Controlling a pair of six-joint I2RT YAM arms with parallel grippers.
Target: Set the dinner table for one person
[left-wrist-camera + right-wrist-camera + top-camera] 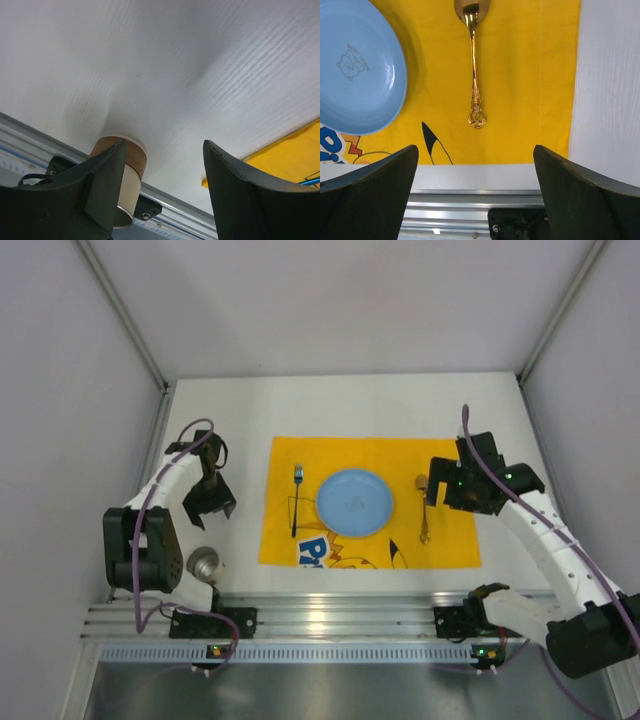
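Looking from above, we can barely separate the fingers of the left gripper (210,502) from its dark body; its wrist camera settles that the jaws stand wide apart with nothing between them. In that close view one finger covers part of a cup (125,165) with a brown band, so we see only its upper side. From above the cup (204,563) is a small pale round shape beside the left arm's base, and we cannot tell whether anything is in it.

The right gripper (445,485) also has its jaws apart and empty. Its wrist view cuts off the blue plate (355,75) at the left and top edges and clips the bowl of the gold spoon (474,65) at the top. The fork (296,502) is thin and dark from above; its tines are small but can be made out.

The dinner table (400,405) is the white top under both arms. It lies bare directly below the left gripper's open jaws, left of the yellow placemat (450,540). Under the right gripper's jaws the placemat covers it, with the spoon's handle between the fingers and white tabletop showing to the right and as a strip before the near rail (470,200).
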